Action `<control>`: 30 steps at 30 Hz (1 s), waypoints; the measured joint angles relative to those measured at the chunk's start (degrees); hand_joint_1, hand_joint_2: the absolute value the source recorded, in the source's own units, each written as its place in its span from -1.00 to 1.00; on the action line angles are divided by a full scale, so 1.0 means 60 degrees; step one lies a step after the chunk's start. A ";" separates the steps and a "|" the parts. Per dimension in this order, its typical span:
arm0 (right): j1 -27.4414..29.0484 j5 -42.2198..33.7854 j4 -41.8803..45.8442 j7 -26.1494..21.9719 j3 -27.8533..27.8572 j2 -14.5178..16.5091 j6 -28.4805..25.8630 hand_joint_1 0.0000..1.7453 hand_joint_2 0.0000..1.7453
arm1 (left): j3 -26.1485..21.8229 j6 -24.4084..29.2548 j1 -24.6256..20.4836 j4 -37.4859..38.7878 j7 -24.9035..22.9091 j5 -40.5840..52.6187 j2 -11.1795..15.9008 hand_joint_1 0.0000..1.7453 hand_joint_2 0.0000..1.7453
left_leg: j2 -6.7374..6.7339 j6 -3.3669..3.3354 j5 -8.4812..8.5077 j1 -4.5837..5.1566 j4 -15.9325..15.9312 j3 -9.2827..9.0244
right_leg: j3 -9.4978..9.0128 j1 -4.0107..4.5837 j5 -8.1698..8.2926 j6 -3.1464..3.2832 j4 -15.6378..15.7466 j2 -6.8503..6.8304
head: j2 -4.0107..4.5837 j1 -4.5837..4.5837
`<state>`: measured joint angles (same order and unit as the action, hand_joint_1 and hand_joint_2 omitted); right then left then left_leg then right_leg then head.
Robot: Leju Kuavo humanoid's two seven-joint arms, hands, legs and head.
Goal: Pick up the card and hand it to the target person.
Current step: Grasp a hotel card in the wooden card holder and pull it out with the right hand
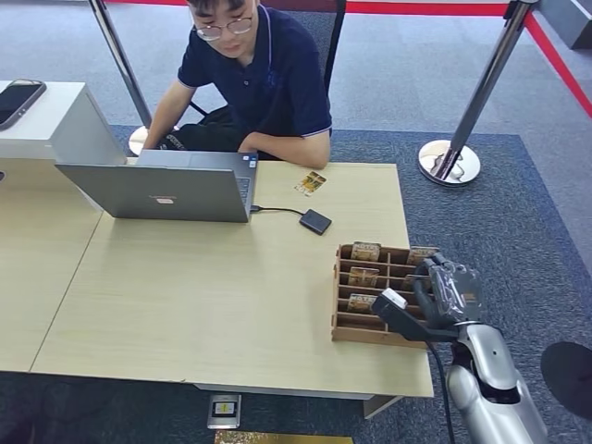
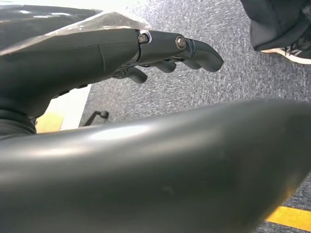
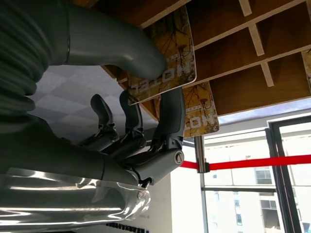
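- Your right hand (image 3: 146,145) pinches a card (image 3: 166,53) between thumb and finger at the wooden rack (image 1: 349,324) on the worktop (image 1: 209,296).
- Your left hand (image 2: 146,53) hangs above the floor, fingers loosely extended, holding nothing.

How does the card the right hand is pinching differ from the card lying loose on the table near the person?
The pinched card is gripped between the thumb and a finger of the right hand at the wooden rack; the loose card lies flat on the table, untouched. The pinched card is at the table's near right corner; the loose one is at the far edge by the person. Both look yellowish-brown.
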<state>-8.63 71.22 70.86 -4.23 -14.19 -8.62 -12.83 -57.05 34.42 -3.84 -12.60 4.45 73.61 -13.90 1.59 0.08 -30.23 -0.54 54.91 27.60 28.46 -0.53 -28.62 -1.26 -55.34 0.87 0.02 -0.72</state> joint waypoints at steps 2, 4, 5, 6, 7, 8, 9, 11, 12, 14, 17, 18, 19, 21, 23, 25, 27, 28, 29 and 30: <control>0.0023 0.0008 0.0002 0.0040 -0.0001 0.0011 -0.0030 0.60 1.00 | 0.0000 0.0000 0.0001 0.0002 -0.0009 0.0008 0.0000 -1.00 -1.00 | 0.0000 0.0000 0.0000 0.0000 0.0000 0.0000 | 0.0000 0.0000 0.0000 0.0000 0.0000 0.0000 | 0.0000 0.0000; 0.0062 0.0032 0.0012 0.0095 -0.0005 0.0033 -0.0055 0.64 1.00 | 0.0000 0.0000 0.0004 0.0002 -0.0009 0.0026 0.0000 -1.00 -1.00 | 0.0000 0.0000 0.0000 0.0000 0.0000 0.0000 | -0.0001 0.0000 0.0000 0.0000 0.0000 0.0000 | 0.0000 -0.0001; 0.0088 0.0046 0.0029 0.0119 -0.0008 0.0044 -0.0060 0.66 1.00 | 0.0000 0.0000 0.0005 0.0002 -0.0009 0.0035 0.0000 -1.00 -1.00 | 0.0000 0.0000 0.0000 0.0000 0.0000 0.0000 | -0.0001 0.0000 0.0000 0.0000 0.0000 0.0000 | 0.0000 -0.0001; 0.0114 0.0066 0.0056 0.0138 -0.0012 0.0053 -0.0063 0.67 1.00 | 0.0000 0.0000 0.0006 0.0002 -0.0009 0.0040 0.0000 -1.00 -1.00 | -0.0001 0.0000 0.0000 0.0000 0.0000 -0.0001 | -0.0001 0.0000 0.0000 0.0000 0.0000 0.0000 | 0.0000 -0.0001; 0.0137 0.0090 0.0090 0.0157 -0.0015 0.0059 -0.0063 0.69 1.00 | 0.0000 0.0000 0.0006 0.0002 -0.0008 0.0043 0.0000 -1.00 -1.00 | -0.0001 0.0000 0.0000 0.0000 0.0000 -0.0001 | -0.0001 0.0001 0.0000 0.0000 0.0000 0.0000 | 0.0000 -0.0001; 0.0153 0.0122 0.0126 0.0169 -0.0019 0.0064 -0.0063 0.70 1.00 | 0.0000 0.0000 0.0006 0.0002 -0.0007 0.0045 0.0000 -1.00 -1.00 | -0.0002 0.0000 0.0000 0.0000 0.0000 -0.0001 | -0.0001 0.0001 0.0000 0.0000 0.0000 0.0000 | 0.0000 0.0000; 0.0169 0.0159 0.0163 0.0178 -0.0024 0.0068 -0.0063 0.71 1.00 | 0.0000 0.0000 0.0006 0.0003 -0.0006 0.0045 0.0000 -1.00 -1.00 | -0.0002 0.0000 0.0000 0.0000 0.0000 -0.0001 | -0.0001 0.0002 0.0000 0.0000 0.0000 0.0000 | 0.0000 0.0000; 0.0205 0.0222 0.0253 0.0184 -0.0030 0.0073 -0.0063 0.74 1.00 | 0.0000 0.0000 0.0009 0.0004 0.0001 0.0042 0.0000 -1.00 -1.00 | -0.0002 0.0000 0.0001 0.0000 0.0000 -0.0001 | -0.0002 0.0003 0.0002 0.0000 0.0000 0.0000 | 0.0000 0.0000; 0.0220 0.0251 0.0309 0.0184 -0.0033 0.0074 -0.0063 0.74 1.00 | 0.0000 0.0000 0.0010 0.0005 0.0008 0.0036 0.0000 -1.00 -1.00 | -0.0002 0.0000 0.0001 0.0000 0.0000 -0.0001 | -0.0002 0.0003 0.0003 0.0000 -0.0001 0.0000 | 0.0000 0.0000; 0.0234 0.0302 0.0427 0.0184 -0.0038 0.0071 -0.0062 0.74 1.00 | 0.0000 0.0000 0.0011 0.0006 0.0025 0.0011 0.0000 -1.00 -1.00 | -0.0002 0.0000 0.0001 0.0000 0.0000 -0.0001 | -0.0002 0.0003 0.0004 0.0000 -0.0001 0.0000 | 0.0000 0.0000; 0.0233 0.0341 0.0569 0.0183 -0.0049 0.0045 -0.0058 0.76 1.00 | 0.0000 0.0000 0.0019 0.0008 0.0063 -0.0024 0.0000 -1.00 -1.00 | -0.0002 0.0000 0.0002 0.0001 0.0000 0.0001 | -0.0002 0.0003 0.0004 0.0000 -0.0001 0.0000 | 0.0000 0.0000; 0.0228 0.0344 0.0612 0.0178 -0.0053 0.0027 -0.0055 0.76 1.00 | 0.0000 0.0000 0.0021 0.0013 0.0073 -0.0032 0.0000 -1.00 -1.00 | -0.0002 0.0000 0.0002 0.0001 0.0000 0.0001 | -0.0002 0.0003 0.0004 0.0000 -0.0001 0.0000 | 0.0000 0.0000; 0.0220 0.0344 0.0653 0.0165 -0.0057 0.0006 -0.0049 0.76 1.00 | 0.0000 0.0000 0.0022 0.0020 0.0078 -0.0047 0.0000 -1.00 -1.00 | -0.0001 0.0000 0.0002 0.0001 0.0000 0.0002 | -0.0002 0.0003 0.0004 0.0000 -0.0001 0.0000 | 0.0000 -0.0001; 0.0183 0.0336 0.0714 0.0103 -0.0087 -0.0042 -0.0034 0.76 1.00 | -0.0002 0.0000 0.0022 0.0039 0.0083 -0.0088 0.0000 -1.00 -1.00 | -0.0002 0.0000 0.0002 0.0001 0.0000 0.0004 | -0.0001 0.0003 0.0004 0.0000 -0.0002 0.0000 | 0.0000 -0.0001; 0.0085 0.0310 0.0737 0.0008 -0.0150 -0.0090 -0.0023 0.76 1.00 | -0.0008 0.0001 0.0021 0.0053 0.0088 -0.0153 -0.0001 -1.00 -1.00 | -0.0002 0.0000 0.0002 0.0001 0.0000 0.0006 | 0.0001 0.0003 0.0004 0.0000 -0.0002 0.0000 | 0.0000 0.0000; -0.0084 0.0256 0.0739 -0.0085 -0.0239 -0.0136 -0.0014 0.76 1.00 | -0.0016 0.0005 0.0021 0.0062 0.0101 -0.0214 -0.0003 -1.00 -1.00 | -0.0002 0.0000 0.0002 0.0000 0.0000 0.0006 | 0.0001 0.0003 0.0004 0.0000 -0.0002 0.0000 | 0.0000 -0.0001; -0.0296 0.0171 0.0739 -0.0153 -0.0359 -0.0187 -0.0006 0.76 1.00 | -0.0019 0.0010 0.0022 0.0072 0.0125 -0.0257 -0.0004 -1.00 -1.00 | -0.0002 0.0001 0.0002 0.0000 0.0000 0.0006 | 0.0001 0.0003 0.0005 0.0000 -0.0003 0.0000 | 0.0000 -0.0001; -0.0409 0.0130 0.0739 -0.0177 -0.0426 -0.0216 0.0002 0.76 1.00 | -0.0020 0.0011 0.0022 0.0077 0.0141 -0.0272 -0.0004 -1.00 -1.00 | -0.0002 0.0001 0.0003 0.0000 0.0000 0.0005 | 0.0001 0.0003 0.0005 0.0001 -0.0003 0.0000 | 0.0000 -0.0002; -0.0526 0.0084 0.0739 -0.0196 -0.0498 -0.0256 0.0010 0.75 1.00 | -0.0022 0.0011 0.0022 0.0079 0.0154 -0.0283 -0.0004 -1.00 -1.00 | -0.0002 0.0002 0.0004 0.0000 0.0000 0.0005 | 0.0001 0.0003 0.0005 0.0001 -0.0004 0.0000 | 0.0000 -0.0001; -0.0649 0.0037 0.0739 -0.0209 -0.0573 -0.0305 0.0022 0.75 1.00 | -0.0025 0.0011 0.0024 0.0081 0.0164 -0.0290 -0.0004 -1.00 -1.00 | -0.0002 0.0002 0.0004 0.0001 0.0000 0.0005 | 0.0001 0.0003 0.0006 0.0001 -0.0004 0.0000 | 0.0000 -0.0001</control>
<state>-12.53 71.45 75.30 -5.49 -17.62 -10.45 -12.69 -57.19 34.49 -3.69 -12.11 5.43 71.87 -13.92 1.58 0.09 -30.21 -0.54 54.91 27.62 28.47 -0.52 -28.58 -1.26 -55.36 0.87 0.02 -0.73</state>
